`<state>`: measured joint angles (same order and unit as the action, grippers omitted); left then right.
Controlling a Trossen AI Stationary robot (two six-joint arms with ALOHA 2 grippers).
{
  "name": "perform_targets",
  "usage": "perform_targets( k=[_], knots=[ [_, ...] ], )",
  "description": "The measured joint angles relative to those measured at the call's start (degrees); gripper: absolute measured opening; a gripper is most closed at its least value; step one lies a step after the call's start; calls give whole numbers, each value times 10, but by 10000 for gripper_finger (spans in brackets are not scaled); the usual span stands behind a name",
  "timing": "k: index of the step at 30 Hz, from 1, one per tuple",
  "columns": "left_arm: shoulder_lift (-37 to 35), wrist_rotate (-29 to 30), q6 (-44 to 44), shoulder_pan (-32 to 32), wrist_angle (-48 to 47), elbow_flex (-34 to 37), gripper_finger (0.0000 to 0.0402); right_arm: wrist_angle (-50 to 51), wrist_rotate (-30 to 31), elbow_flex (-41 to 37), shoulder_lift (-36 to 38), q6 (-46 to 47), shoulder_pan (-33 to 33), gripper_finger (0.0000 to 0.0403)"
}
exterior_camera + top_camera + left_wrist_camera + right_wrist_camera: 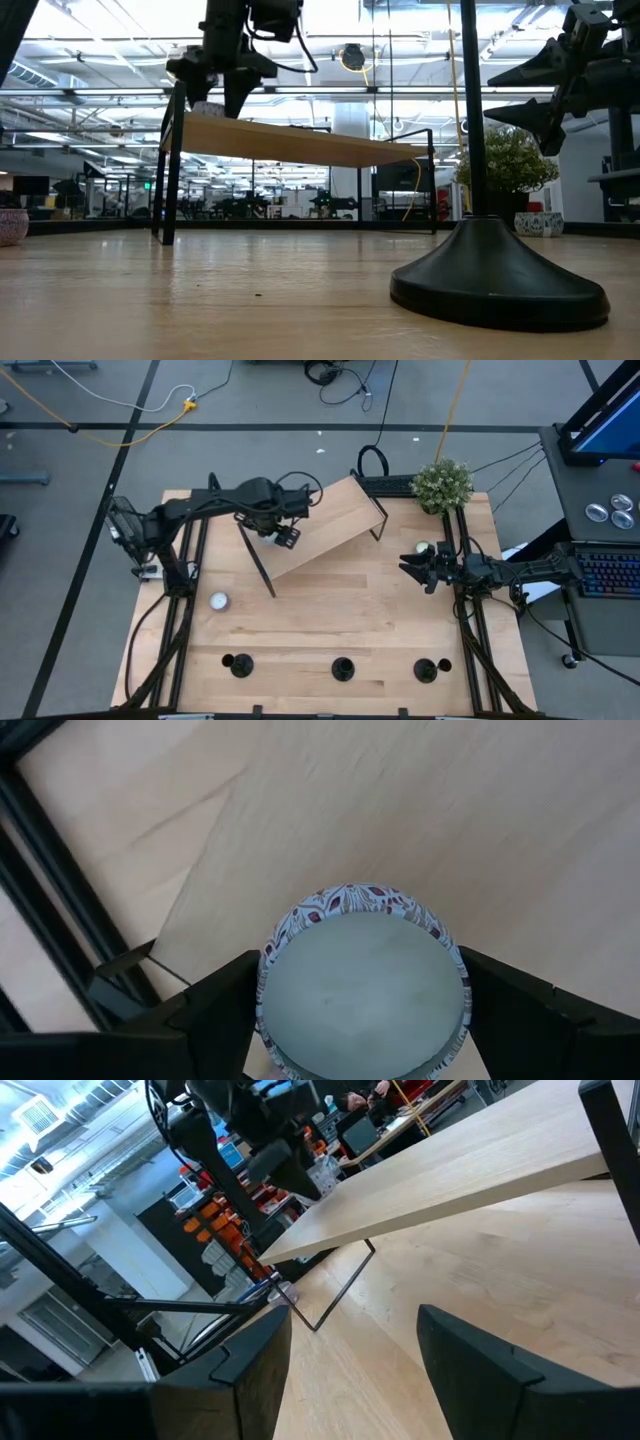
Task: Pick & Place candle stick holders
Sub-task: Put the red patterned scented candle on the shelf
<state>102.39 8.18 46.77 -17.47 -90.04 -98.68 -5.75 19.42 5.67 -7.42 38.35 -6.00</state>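
Note:
Three black candle stick holders [237, 664] [343, 668] [425, 670] stand on their round bases in a row along the table's near edge; one looms close in the low view [498, 270]. No gripper is near them. My left gripper [275, 532] points down over the near left part of a raised wooden shelf [325, 525] and is shut on a round candle tin [365, 990] with a pale top and a patterned wall. My right gripper [412, 565] stands open and level at the table's right side, with nothing between its fingers [355, 1350]. My left gripper pinches the candle tin between its two fingers [215, 1010], one on each opposite side of the round wall [265, 985]. The fingers come from above, pointing down. The tin sits upright with its top facing up, just over the shelf [207, 107]; whether it rests on the board I cannot tell.
The shelf stands on thin black legs and slants across the far middle of the table. A small round tin [217, 600] lies at the table's left, another round piece [422, 547] sits by the right arm, and a potted plant [442, 482] stands at the far right corner.

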Motion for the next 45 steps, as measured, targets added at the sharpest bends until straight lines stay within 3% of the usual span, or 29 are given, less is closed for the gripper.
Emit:
perform_targets(
  k=[6, 14, 21, 25, 45],
  knots=[
    [3, 0, 0, 0, 0, 0, 325, 0, 0, 0, 0, 0, 0, 212],
    [3, 7, -9, -2, 0, 0, 304, 0, 0, 0, 0, 0, 0, 212],
    [3, 5, -11, -13, 0, 0, 356, 0, 0, 0, 0, 0, 0, 212],
    [3, 2, -16, -18, 0, 0, 364, 0, 0, 0, 0, 0, 0, 212],
    [-9, -7, -20, -20, 0, 0, 313, 0, 0, 0, 0, 0, 0, 212]
  ],
)
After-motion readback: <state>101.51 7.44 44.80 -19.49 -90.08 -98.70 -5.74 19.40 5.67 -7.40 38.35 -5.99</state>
